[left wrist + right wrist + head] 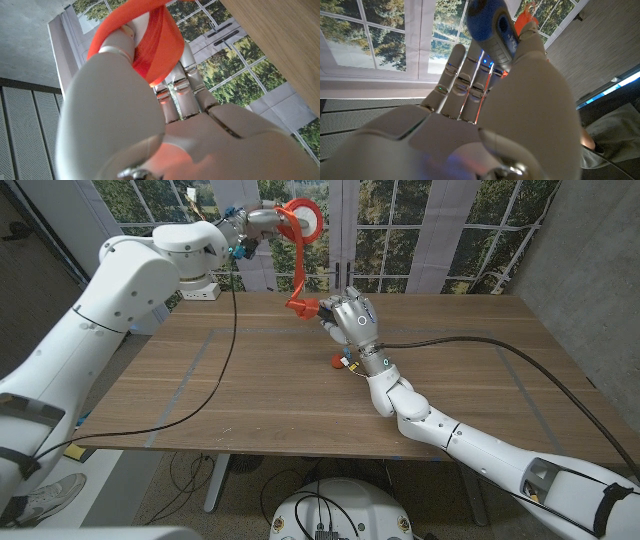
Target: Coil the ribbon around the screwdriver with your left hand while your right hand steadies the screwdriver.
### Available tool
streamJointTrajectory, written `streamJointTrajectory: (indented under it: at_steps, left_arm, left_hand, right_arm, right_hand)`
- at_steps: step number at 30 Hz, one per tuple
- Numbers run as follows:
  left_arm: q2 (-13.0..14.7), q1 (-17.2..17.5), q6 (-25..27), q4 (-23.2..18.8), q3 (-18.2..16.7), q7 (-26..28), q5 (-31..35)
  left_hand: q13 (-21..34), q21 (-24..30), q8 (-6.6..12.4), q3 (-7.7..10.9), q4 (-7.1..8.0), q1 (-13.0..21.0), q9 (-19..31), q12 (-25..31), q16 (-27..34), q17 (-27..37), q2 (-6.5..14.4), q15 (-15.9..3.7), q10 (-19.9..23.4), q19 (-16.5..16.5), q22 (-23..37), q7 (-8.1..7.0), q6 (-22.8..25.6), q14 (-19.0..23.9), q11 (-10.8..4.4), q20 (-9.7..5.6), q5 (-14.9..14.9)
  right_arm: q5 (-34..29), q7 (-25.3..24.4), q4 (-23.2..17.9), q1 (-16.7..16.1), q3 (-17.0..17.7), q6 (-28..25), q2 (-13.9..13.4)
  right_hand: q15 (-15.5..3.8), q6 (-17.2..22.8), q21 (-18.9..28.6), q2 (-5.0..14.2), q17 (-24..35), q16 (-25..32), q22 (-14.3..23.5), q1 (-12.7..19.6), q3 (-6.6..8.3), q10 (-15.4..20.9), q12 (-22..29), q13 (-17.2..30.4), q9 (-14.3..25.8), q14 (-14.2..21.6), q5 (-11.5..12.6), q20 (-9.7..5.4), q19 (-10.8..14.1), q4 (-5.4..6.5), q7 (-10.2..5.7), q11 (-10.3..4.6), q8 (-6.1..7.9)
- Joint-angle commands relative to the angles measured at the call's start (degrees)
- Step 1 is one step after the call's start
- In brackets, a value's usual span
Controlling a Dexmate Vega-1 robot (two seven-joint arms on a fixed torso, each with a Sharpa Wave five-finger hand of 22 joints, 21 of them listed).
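Observation:
My left hand (pixel 252 222) is raised high over the table's far edge and grips a red ribbon roll (pixel 305 218). In the left wrist view the roll (pixel 150 40) sits between its fingers. A strand of ribbon (pixel 299 270) hangs from the roll down to a red wrapped bundle (pixel 301 307) just left of my right hand (pixel 351 320). That hand holds the screwdriver above the table's far middle. The blue screwdriver handle (pixel 492 27) shows in the right hand's grip, with orange ribbon (pixel 525 20) beside it. In the head view the hand hides most of the screwdriver.
A white power strip (pixel 200 290) lies at the table's far left edge. One black cable (pixel 232 330) hangs from the left arm over the table, another (pixel 470 342) runs along the right arm. A small red object (pixel 343 362) is near the right wrist.

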Motion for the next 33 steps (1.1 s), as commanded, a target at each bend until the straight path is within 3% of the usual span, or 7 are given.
streamJointTrajectory:
  at_steps: [1,12,14,16,21,33]
  left_arm:
    - [0.6,-0.4,-2.5,-2.6,1.2,-5.7,0.4]
    - [2.0,1.2,-3.6,-3.3,0.9,-9.5,-0.3]
    - [3.1,1.2,-3.4,-3.3,1.2,-11.2,-0.2]
    - [3.8,1.1,-2.3,-3.5,1.7,-11.2,0.2]
    - [4.1,3.8,-4.1,-2.4,1.0,-13.0,-1.0]
    - [8.0,9.4,-6.2,-2.4,-0.8,-16.0,-1.7]
  left_hand:
    - [15.5,0.3,0.6,0.68,0.4,7.2,3.9,-0.1,0.2,22.8,7.6,-16.06,1.6,0.1,0.1,3.99,4.8,15.7,-1.07,-1.47,0.3]
    - [15.8,0.3,0.55,0.66,0.4,7.2,3.9,-0.3,0.0,22.8,7.7,-16.06,1.6,0.1,0.0,4.08,4.8,15.8,-0.99,-1.44,0.3]
    - [15.9,0.3,0.56,0.64,0.4,7.2,3.9,-0.3,0.0,22.9,7.6,-16.07,1.6,0.1,0.0,4.07,4.8,15.8,-1.14,-1.45,0.3]
    - [15.9,0.3,0.53,0.63,0.42,7.2,3.9,-0.3,-0.1,22.9,7.6,-16.06,1.6,0.1,0.0,4.0,4.8,15.8,-1.17,-1.44,0.3]
    - [15.8,0.3,0.54,0.61,0.41,7.2,3.9,-0.4,-0.1,22.9,7.6,-16.07,1.7,0.1,0.1,4.03,4.8,15.8,-0.91,-1.42,0.3]
    - [15.9,0.4,0.48,0.54,0.42,7.2,3.9,-0.6,-0.2,23.0,7.6,-16.07,1.9,0.1,0.1,4.03,4.8,16.0,-1.02,-1.5,0.3]
  right_arm:
    - [0.6,3.8,3.6,2.5,-1.4,-2.8,1.7]
    - [2.8,6.3,6.5,4.5,-1.7,-6.6,3.4]
    - [2.6,7.4,6.3,4.2,-1.6,-9.7,4.2]
    - [3.6,6.2,6.6,4.5,-1.5,-8.5,3.8]
    - [4.0,6.4,7.0,5.1,-1.6,-10.6,4.2]
    - [7.9,4.4,6.0,4.9,0.5,-12.3,4.1]
  right_hand:
    - [-4.9,3.1,0.4,10.83,0.2,-0.1,0.1,10.5,0.03,0.4,0.3,0.6,0.2,4.6,0.5,-8.35,-0.3,0.09,-3.18,0.1,0.17]
    - [-4.94,3.1,0.5,10.81,0.2,-0.2,0.1,10.7,0.0,0.5,0.2,0.6,0.2,4.5,0.5,-8.34,-0.4,0.04,-3.18,0.12,0.14]
    - [-4.95,3.1,0.5,10.84,0.2,-0.3,0.1,10.7,0.0,0.5,0.2,0.6,0.2,4.6,0.5,-8.31,-0.4,0.04,-3.17,0.15,0.17]
    - [-4.94,3.1,0.5,10.84,0.2,-0.3,0.1,10.7,-0.01,0.5,0.1,0.6,0.2,4.6,0.5,-8.3,-0.4,0.05,-3.19,0.21,0.18]
    - [-4.92,3.1,0.6,10.87,0.3,-0.3,0.1,10.7,-0.03,0.6,0.0,0.6,0.2,4.7,0.5,-8.26,-0.4,0.08,-3.07,0.16,0.13]
    - [-4.89,3.2,0.6,10.9,0.3,-0.4,0.1,10.6,-0.11,0.7,0.0,0.7,0.2,4.8,0.5,-8.23,-0.4,0.15,-2.95,0.23,0.19]
